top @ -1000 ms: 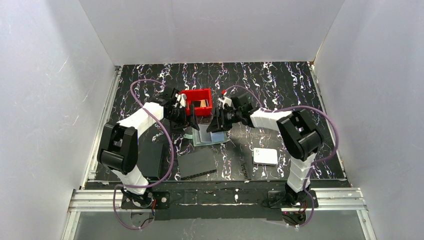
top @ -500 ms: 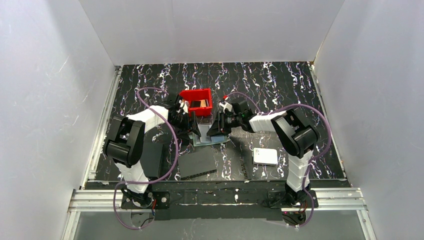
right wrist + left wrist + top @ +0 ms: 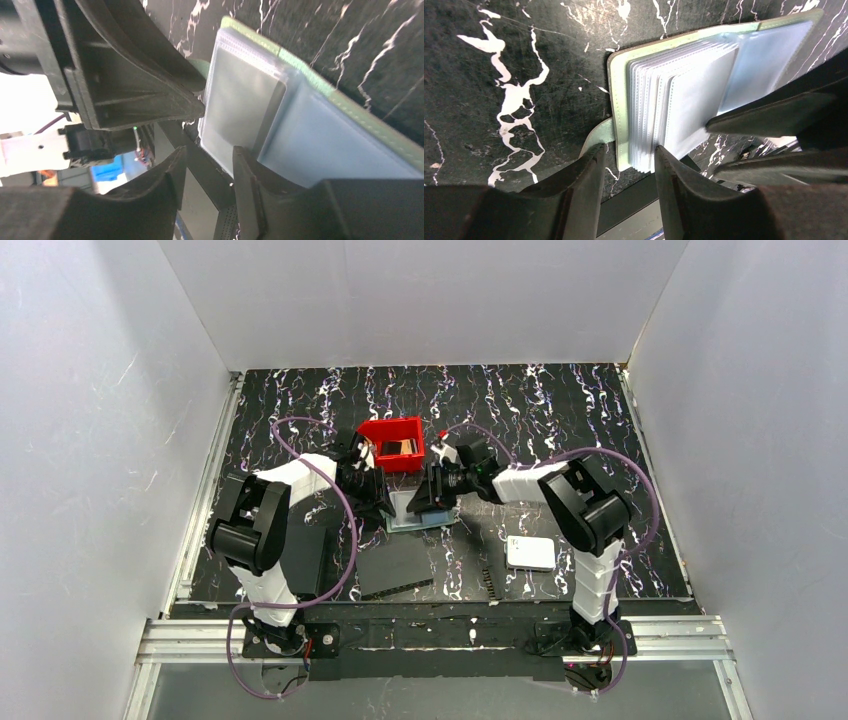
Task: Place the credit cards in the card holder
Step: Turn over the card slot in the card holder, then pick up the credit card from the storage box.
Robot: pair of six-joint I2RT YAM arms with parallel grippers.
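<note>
Left gripper [image 3: 629, 167] is narrowed, with its jaws straddling the card holder [image 3: 684, 100] at the strap-end edge. One jaw sits outside the green cover, the other on the stack of clear pockets. A thin gap shows beside the cover, so I can't tell if it is actually pinching. Right gripper [image 3: 207, 172] is also narrow, jaws either side of a pocket leaf's edge. I can't tell grip or no grip there either.

Nearest the arm bases on the worktop [image 3: 560, 420], two flat black rectangles [image 3: 395, 565] lie on the near side of the card holder. A white rounded box [image 3: 530, 552] lies near-right of it, well apart.

The card holder lies open and flat, directly between the two grippers. Its long axis runs left-right, gripper to gripper. Most pocket leaves are stacked on the half toward the left gripper, and one leaf is turned toward the right gripper.

Just beyond the card holder on the far side sits a red bin [image 3: 385, 428] with the credit cards [image 3: 399, 448] inside, a tan one showing. Neither gripper has a card.

The cards lie away from both grippers, past the holder, at about equal reach for either arm. Likely one arm keeps a pocket spread while the other fetches a card.
</note>
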